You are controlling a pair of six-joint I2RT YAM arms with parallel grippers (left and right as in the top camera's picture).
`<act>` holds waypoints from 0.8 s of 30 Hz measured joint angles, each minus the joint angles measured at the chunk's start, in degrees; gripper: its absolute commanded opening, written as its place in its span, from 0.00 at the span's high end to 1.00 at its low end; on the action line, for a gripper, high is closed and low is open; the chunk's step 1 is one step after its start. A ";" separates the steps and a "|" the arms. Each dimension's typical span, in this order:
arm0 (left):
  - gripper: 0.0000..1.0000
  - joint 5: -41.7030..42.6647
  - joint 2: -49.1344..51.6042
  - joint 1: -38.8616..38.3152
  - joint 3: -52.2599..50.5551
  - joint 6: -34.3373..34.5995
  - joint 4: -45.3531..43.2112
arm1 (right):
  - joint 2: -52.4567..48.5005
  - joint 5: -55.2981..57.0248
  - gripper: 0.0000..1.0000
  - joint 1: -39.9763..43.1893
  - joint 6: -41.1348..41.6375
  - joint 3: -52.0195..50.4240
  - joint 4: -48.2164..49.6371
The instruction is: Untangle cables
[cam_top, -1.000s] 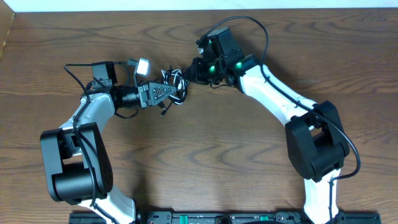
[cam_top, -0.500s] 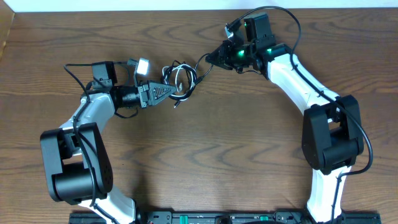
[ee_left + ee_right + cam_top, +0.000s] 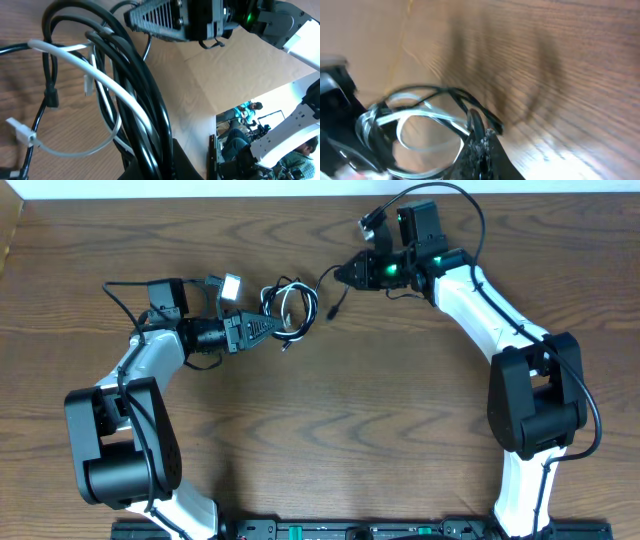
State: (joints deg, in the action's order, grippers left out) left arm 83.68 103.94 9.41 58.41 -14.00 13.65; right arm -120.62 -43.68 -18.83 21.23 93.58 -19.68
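Observation:
A tangle of thin black and white cables hangs between my two grippers above the wooden table. My left gripper is shut on the left side of the bundle; in the left wrist view the black cables and a white cable run up out of its jaws. My right gripper is shut on a black cable strand that leads back to the tangle. In the right wrist view the black strand leaves the jaws toward the white loops.
The wooden table spreads below and between the arms. The left arm base and right arm base stand at the near corners. A pale wall edge runs along the far side.
My right gripper has pulled up and to the right with the black strand, stretching it away from the tangle. My left gripper has held its place on the bundle.

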 measured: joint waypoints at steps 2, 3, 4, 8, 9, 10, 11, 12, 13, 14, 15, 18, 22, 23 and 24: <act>0.93 -0.04 -0.02 -0.04 0.00 0.00 0.02 | 0.00 0.04 0.99 0.00 -6.16 0.00 -2.03; 0.92 -0.07 0.00 -0.04 0.00 0.02 0.04 | 0.00 0.11 0.99 0.00 -9.14 0.00 -3.06; 0.92 -0.09 -0.02 -0.04 0.00 0.00 0.02 | 0.00 0.17 0.99 0.00 -11.37 0.00 -3.80; 0.92 -0.13 -0.02 -0.04 0.00 0.02 0.02 | 0.00 0.46 0.99 -0.04 -17.86 0.00 -5.97; 0.93 -0.15 -0.02 -0.04 0.00 0.00 0.04 | 0.00 0.48 0.99 -0.07 -18.51 0.00 -6.08; 0.93 -0.22 -0.02 -0.04 0.00 0.02 0.04 | 0.00 0.55 0.99 -0.11 -19.12 0.00 -6.19; 0.92 -0.24 -0.02 -0.04 0.00 0.02 0.04 | 0.00 0.66 0.99 -0.15 -19.65 0.00 -6.32; 0.92 -0.24 -0.02 -0.04 0.00 0.02 0.04 | 0.00 0.70 0.97 -0.22 -20.02 0.00 -6.38; 0.92 -0.24 -0.02 -0.04 0.00 0.02 0.04 | 0.00 0.85 0.91 -0.35 -20.41 0.00 -6.49; 0.92 -0.24 -0.02 -0.04 0.00 0.04 0.04 | 0.00 0.87 0.76 -0.44 -20.70 0.00 -6.51; 0.93 -0.22 -0.02 -0.04 0.00 0.28 0.04 | 0.00 1.07 0.66 -0.66 -20.96 0.00 -6.58; 0.93 0.22 0.00 -0.04 0.00 3.06 -1.90 | 0.00 2.12 0.52 -1.55 -21.64 0.00 -6.64; 0.93 0.28 -0.02 -0.04 0.00 13.46 -7.65 | 0.00 2.27 0.41 -2.67 -22.21 0.00 -6.34; 0.93 -0.11 -0.02 -0.04 0.00 16.65 -8.35 | 0.00 1.44 0.40 -2.78 -22.75 0.00 -6.27; 0.93 -0.83 -0.02 -0.04 0.00 20.81 -9.03 | 0.00 -0.13 0.40 -2.84 -23.87 0.00 -6.27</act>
State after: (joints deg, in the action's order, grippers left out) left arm 82.85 103.92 9.37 58.41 6.81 4.62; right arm -120.62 -43.81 -21.67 -2.63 93.58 -25.96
